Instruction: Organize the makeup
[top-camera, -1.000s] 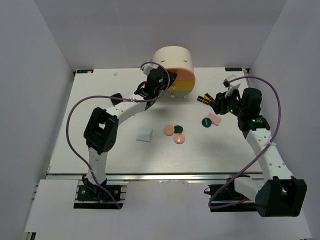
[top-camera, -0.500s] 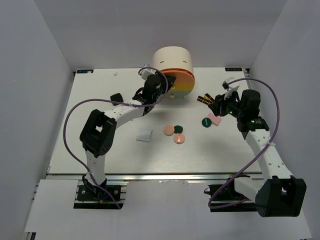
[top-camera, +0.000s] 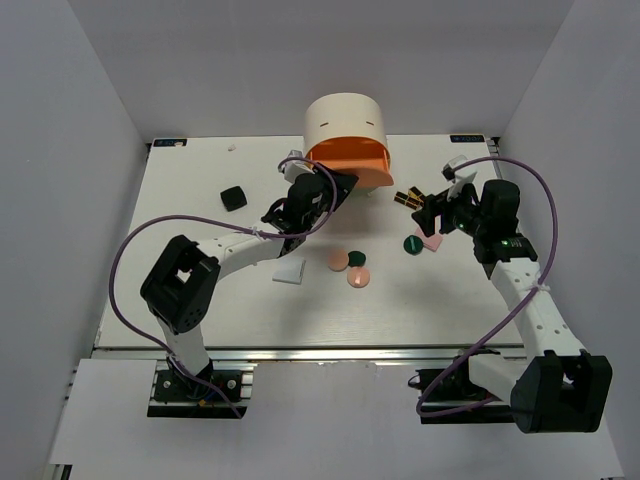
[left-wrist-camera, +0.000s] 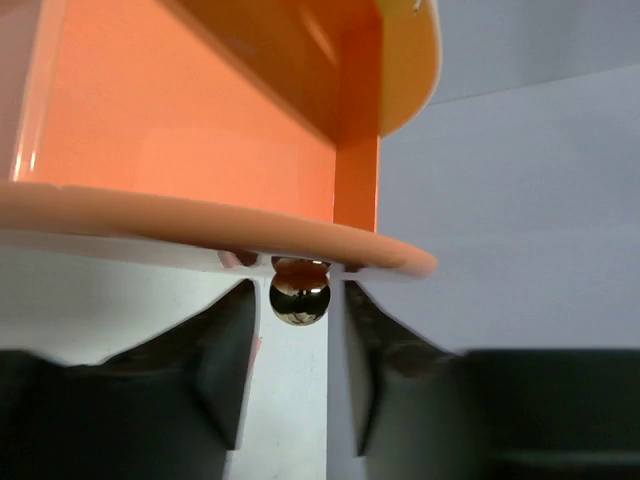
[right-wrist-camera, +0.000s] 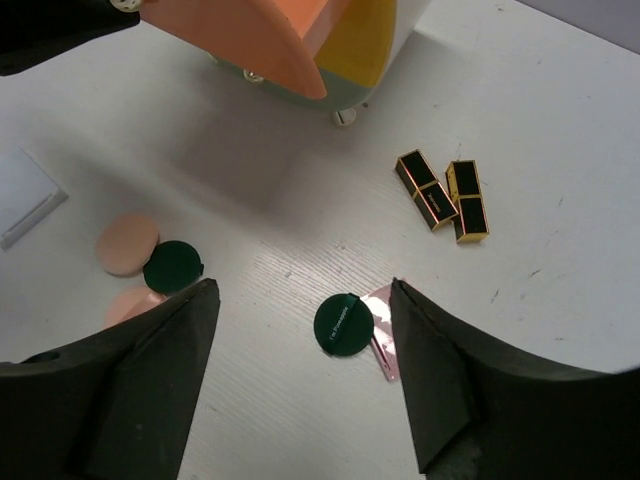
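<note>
The left gripper has let go of the gold knob of the orange drawer. Its jaws are standing narrow, with one dark finger on each side of the shiny ball. The drawer is sticking out of the cream cabinet, which is sitting at the middle of the far edge of the table. A yellow drawer is showing just beside the orange one in the right wrist view.

The right gripper is hovering over the far right part of the table with its fingers spread wide, gripping nothing. Below it a dark green disc is lying flat, overlapping the edge of a pink square compact. Beyond these, toward the far edge and between the cabinet and the right edge, two black-and-gold lipstick tubes are lying side by side, close together.

Around the middle of the table two pink discs are lying flat. A second dark green disc is touching the farther pink one, and the other pink one is sitting just nearer the near edge. A white square compact is lying just to their left. A black square compact is sitting well apart from the rest, toward the far left corner.
</note>
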